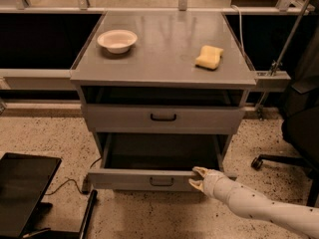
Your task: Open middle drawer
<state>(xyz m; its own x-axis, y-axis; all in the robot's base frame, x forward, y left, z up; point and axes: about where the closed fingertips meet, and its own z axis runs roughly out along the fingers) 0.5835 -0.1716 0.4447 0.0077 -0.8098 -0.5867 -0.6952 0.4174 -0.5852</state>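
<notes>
The middle drawer (129, 179) is pulled well out of the grey cabinet (164, 78). Its dark tray is open to view and its small black handle (162, 181) sits at the centre of the front. My gripper (196, 178) is at the right part of the drawer's front. One fingertip is over the top rim and the other is on the front face, gripping the panel. The white arm (259, 208) comes in from the lower right. The drawer above (124, 118), with its own black handle, sits almost closed.
A white bowl (117, 40) and a yellow sponge (209, 57) lie on the cabinet top. A black flat object (22, 190) is on the floor at lower left, with a cable beside it. An office chair base (279, 161) stands at right.
</notes>
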